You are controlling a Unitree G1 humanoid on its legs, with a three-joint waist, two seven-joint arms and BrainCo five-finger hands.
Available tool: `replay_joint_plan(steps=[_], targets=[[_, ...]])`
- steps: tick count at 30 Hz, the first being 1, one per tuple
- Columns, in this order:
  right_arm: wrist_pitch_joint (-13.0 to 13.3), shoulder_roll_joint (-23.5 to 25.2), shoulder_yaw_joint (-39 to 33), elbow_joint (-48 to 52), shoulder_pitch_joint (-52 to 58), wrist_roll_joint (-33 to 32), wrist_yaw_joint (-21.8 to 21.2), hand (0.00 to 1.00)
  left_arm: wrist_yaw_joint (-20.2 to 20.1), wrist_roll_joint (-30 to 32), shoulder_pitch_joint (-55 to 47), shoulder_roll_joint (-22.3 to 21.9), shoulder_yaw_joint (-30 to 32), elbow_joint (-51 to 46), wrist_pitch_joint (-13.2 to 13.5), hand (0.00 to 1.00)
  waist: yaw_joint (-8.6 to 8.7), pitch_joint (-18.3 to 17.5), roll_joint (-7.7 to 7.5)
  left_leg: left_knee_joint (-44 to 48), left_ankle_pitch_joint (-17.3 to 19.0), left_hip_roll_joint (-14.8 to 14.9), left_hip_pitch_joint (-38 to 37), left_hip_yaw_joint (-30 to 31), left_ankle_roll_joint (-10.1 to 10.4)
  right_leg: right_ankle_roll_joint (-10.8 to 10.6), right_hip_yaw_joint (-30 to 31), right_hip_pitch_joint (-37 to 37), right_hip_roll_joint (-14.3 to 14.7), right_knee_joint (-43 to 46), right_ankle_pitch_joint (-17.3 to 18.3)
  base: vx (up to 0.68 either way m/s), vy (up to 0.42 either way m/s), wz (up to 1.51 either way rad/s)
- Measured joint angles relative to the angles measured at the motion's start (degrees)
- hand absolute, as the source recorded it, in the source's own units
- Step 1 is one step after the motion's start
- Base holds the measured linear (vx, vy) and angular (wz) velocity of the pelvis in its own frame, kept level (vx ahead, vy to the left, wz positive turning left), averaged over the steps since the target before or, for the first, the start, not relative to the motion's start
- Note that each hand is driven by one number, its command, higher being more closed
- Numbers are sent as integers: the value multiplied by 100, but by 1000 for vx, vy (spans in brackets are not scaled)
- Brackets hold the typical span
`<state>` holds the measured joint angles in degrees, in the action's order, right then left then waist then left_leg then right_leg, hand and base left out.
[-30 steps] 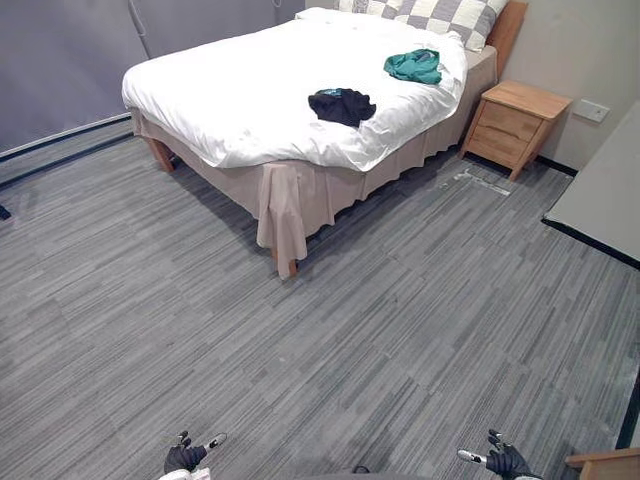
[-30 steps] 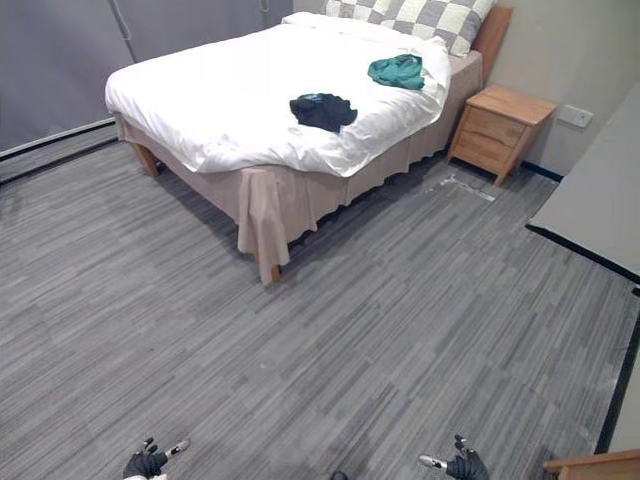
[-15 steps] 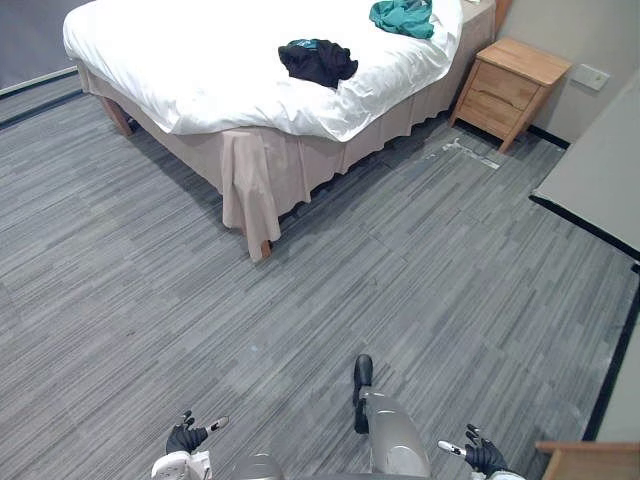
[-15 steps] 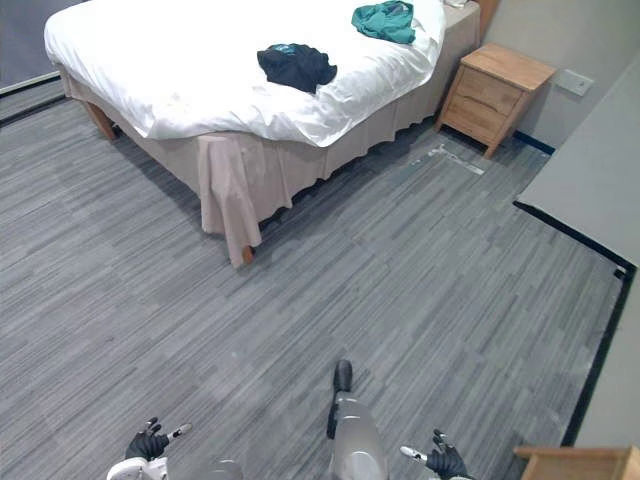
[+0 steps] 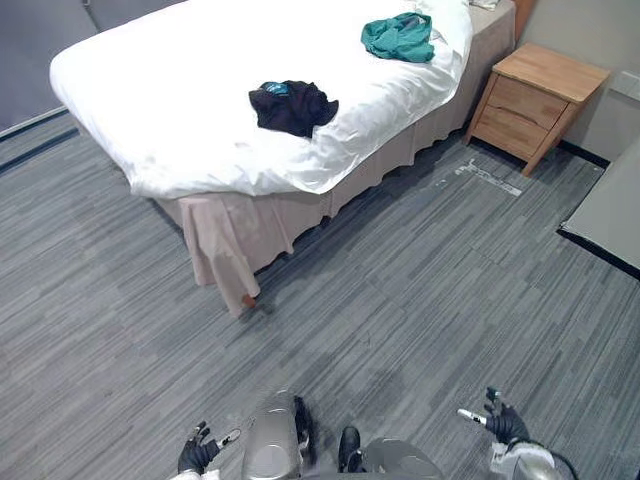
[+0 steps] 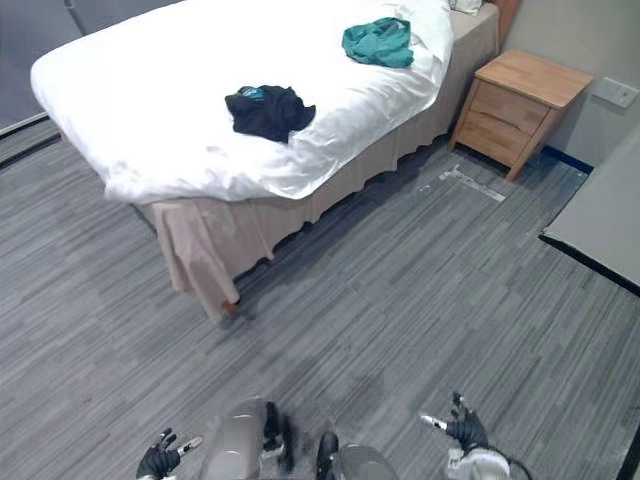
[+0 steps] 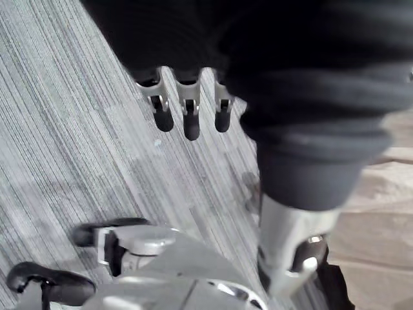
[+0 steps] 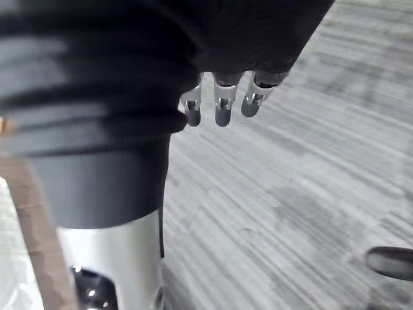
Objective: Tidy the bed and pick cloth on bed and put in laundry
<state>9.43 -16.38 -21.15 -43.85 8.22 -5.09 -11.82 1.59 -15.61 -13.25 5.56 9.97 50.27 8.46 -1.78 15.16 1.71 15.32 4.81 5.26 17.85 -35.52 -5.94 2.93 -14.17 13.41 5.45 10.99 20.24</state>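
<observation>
A dark crumpled cloth (image 5: pixel 292 105) lies on the white bedspread (image 5: pixel 180 110) near the bed's foot edge. A teal cloth (image 5: pixel 400 36) lies farther up the bed, near its right side. Both hands hang low at the bottom of the eye views, far from the bed. My left hand (image 5: pixel 199 452) is open, with straight fingers (image 7: pixel 187 116) over the grey floor and nothing in it. My right hand (image 5: pixel 503 423) is open too, its fingers (image 8: pixel 221 106) relaxed above the floor and holding nothing.
The bed has a beige skirt (image 5: pixel 230 240) hanging to the floor at its near corner. A wooden nightstand (image 5: pixel 540 100) stands to the right of the bed by the wall. A grey surface (image 5: pixel 610 210) juts in at the right edge. Grey striped floor (image 5: pixel 420 280) lies between me and the bed.
The camera has moved toward the bed and swung: the bed's near corner now sits closer and more to the left. Both hands stay low and open.
</observation>
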Motion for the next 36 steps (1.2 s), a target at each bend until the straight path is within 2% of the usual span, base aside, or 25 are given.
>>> replay_joint_plan(steps=[1, 2, 3, 4, 5, 7, 8, 9, 10, 11, 12, 13, 14, 15, 16, 17, 19, 20, 21, 22, 24, 25, 28, 31, 36], targets=[[6, -54, 165, -80, -58, -4, -5, 0, 77, -41, 28, 4, 6, 148, -92, 0, 1, -59, -49, 279, 40, -45, -4, -11, -716, -377, -190, -458, -161, 1288, 198, 654, 53, 11], [21, -2, 318, -157, -176, -3, -9, 0, 81, -34, 43, 84, 4, 274, -149, 0, 5, -154, -68, 292, -85, -77, -99, 104, -746, -750, -442, -1015, -353, 2769, 132, 665, 35, 42], [24, 132, 370, -287, -244, 8, -16, 0, 99, -29, 157, 197, -49, 365, -156, 0, 141, -169, -299, 351, 66, -253, -145, 345, -698, -945, -452, -1499, -706, 3787, -235, 605, 13, 89], [13, 272, 414, -461, -327, 23, -48, 0, 99, -24, 251, 287, -169, 350, -123, 0, 189, -115, -445, 401, 153, -379, -322, 584, -529, -826, -379, -1812, -996, 4485, -84, 564, -36, 123], [-5, 370, 482, -503, -315, 51, -47, 0, 102, -26, 320, 315, -252, 328, -107, 0, 165, -90, -441, 382, 232, -395, -606, 829, -410, -932, -275, -1913, -1101, 4326, 172, 648, -51, 106], [3, 402, 625, -495, -317, 46, -48, 0, 107, -37, 361, 312, -262, 195, -20, 0, 172, -42, -345, 198, 299, -374, -1005, 1278, -282, -978, -101, -1919, -1074, 3538, 270, 495, -67, 111], [-3, 424, 633, -498, -287, 31, -21, 0, 149, -38, 439, 316, -261, -5, 35, 0, 182, 0, -259, -88, 286, -360, -1365, 1787, -123, -993, 162, -1950, -982, 2510, 227, 417, -133, 144], [-18, 426, 633, -499, -245, 10, 7, 0, 174, -42, 488, 318, -261, -60, 65, 0, 185, 4, -235, -176, 311, -361, -1466, 2003, -61, -1046, 330, -1984, -937, 2091, 162, 393, -158, 168], [-72, 449, 620, -507, -155, -38, 71, 0, 199, -37, 554, 335, -257, -136, 83, 0, 188, -4, -186, -290, 377, -374, -1551, 2357, 17, -1162, 719, -2087, -882, 1425, -94, 373, -212, 185], [-135, 538, 602, -546, -9, -196, 155, 0, 225, -36, 680, 399, -234, -168, 91, 0, 197, -62, -278, -330, 451, -397, -1591, 2864, 170, -1295, 1369, -2198, -867, 550, -628, 293, -206, 183], [-171, 579, 601, -558, 46, -209, 170, 0, 254, -33, 691, 424, -211, -174, 89, 0, 195, -75, -327, -295, 493, -407, -1605, 3005, 248, -1297, 1581, -2212, -869, 320, -819, 435, -378, 193], [-224, 709, 558, -561, 197, -234, 199, 0, 342, -26, 680, 456, -150, -216, 87, 0, 189, -150, -463, -58, 702, -430, -1599, 3233, 413, -1238, 1856, -2221, -909, 55, -1248, 376, -367, 131], [-243, 795, 559, -560, 310, -244, 212, 0, 380, -27, 583, 482, -20, -314, 82, 0, 160, -254, -637, 216, 892, -487, -1574, 3299, 549, -1054, 1891, -2209, -998, 16, -1495, 504, -502, 129], [-292, 871, 553, -557, 400, -249, 212, 0, 453, -35, 441, 501, 125, -445, 83, 0, 101, -353, -833, 671, 1214, -484, -1510, 3146, 703, -906, 1857, -2155, -1139, 62, -1968, 377, -397, 76], [-358, 804, 525, -568, 337, -253, 218, 0, 490, -41, 468, 365, 214, -407, 68, 0, 104, -298, -608, 968, 1388, -243, -1500, 3120, 808, -808, 1695, -2126, -998, 339, -1804, 472, -438, 68], [-435, 713, 432, -466, 299, -259, 195, 0, 502, -43, 348, 184, 258, -565, 97, 0, 105, -420, -315, 1316, 1534, 117, -1396, 2912, 946, -693, 1470, -2053, -809, 440, -1447, 343, -279, 60], [-477, 590, 330, -293, 252, -286, 158, 0, 583, -76, 365, 27, 258, -815, 290, 0, 125, -300, -40, 2345, 1317, 433, -1051, 2675, 882, -575, 1289, -1845, -737, 436, -1250, 303, -225, 58], [-507, 509, 331, -218, 256, -290, 153, 0, 619, -75, 328, -5, 256, -1049, 473, 0, 115, -232, 26, 3159, 960, 633, -736, 2542, 827, -468, 1211, -1632, -721, 429, -1163, 255, -171, 35], [-522, 488, 331, -199, 261, -297, 156, 0, 669, -63, 314, 4, 257, -1178, 540, 0, 109, -227, 39, 3410, 866, 718, -608, 2454, 821, -408, 1203, -1545, -730, 416, -1139, 273, -120, 11], [-530, 471, 299, -203, 243, -402, 164, 0, 902, 63, 308, 90, 255, -1723, 803, 0, 90, -242, 42, 3254, 927, 868, -645, 2224, 822, -401, 1127, -1319, -799, 321, -1126, 272, -89, -9], [-457, 489, 187, -241, 213, -407, 163, 0, 1226, 348, 411, 208, 247, -2392, 1132, 0, 125, -269, 74, 1999, 673, 893, -844, 2124, 831, -406, 1140, -1215, -815, 196, -1126, 319, -37, -14], [-349, 513, 91, -352, 188, -464, 162, 0, 1610, 794, 633, 347, 268, -3033, 1403, 0, 148, -314, 120, 914, 490, 714, -1156, 2151, 982, -479, 1170, -1223, -852, 141, -1170, 365, 53, 7], [-313, 517, -64, -585, 219, -589, 233, 0, 1850, 1201, 1042, 586, 250, -4078, 1548, 0, 280, -376, 4, -135, 317, 451, -1569, 2083, 1224, -525, 1081, -1184, -988, -74, -1220, 236, 74, 18], [-310, 516, -188, -705, 270, -726, 353, 0, 1829, 1402, 1392, 935, 124, -4567, 1537, 0, 356, -445, -70, -654, 97, 286, -1936, 2042, 1219, -594, 1006, -953, -1092, -271, -1268, 130, 43, 5], [-309, 512, -175, -754, 341, -669, 348, 0, 1496, 1714, 2094, 1905, -282, -4558, 1086, 0, 511, -521, -9, -1146, -72, 295, -2312, 1996, 1307, -589, 950, -790, -1033, -335, -1284, 81, -15, 0]])
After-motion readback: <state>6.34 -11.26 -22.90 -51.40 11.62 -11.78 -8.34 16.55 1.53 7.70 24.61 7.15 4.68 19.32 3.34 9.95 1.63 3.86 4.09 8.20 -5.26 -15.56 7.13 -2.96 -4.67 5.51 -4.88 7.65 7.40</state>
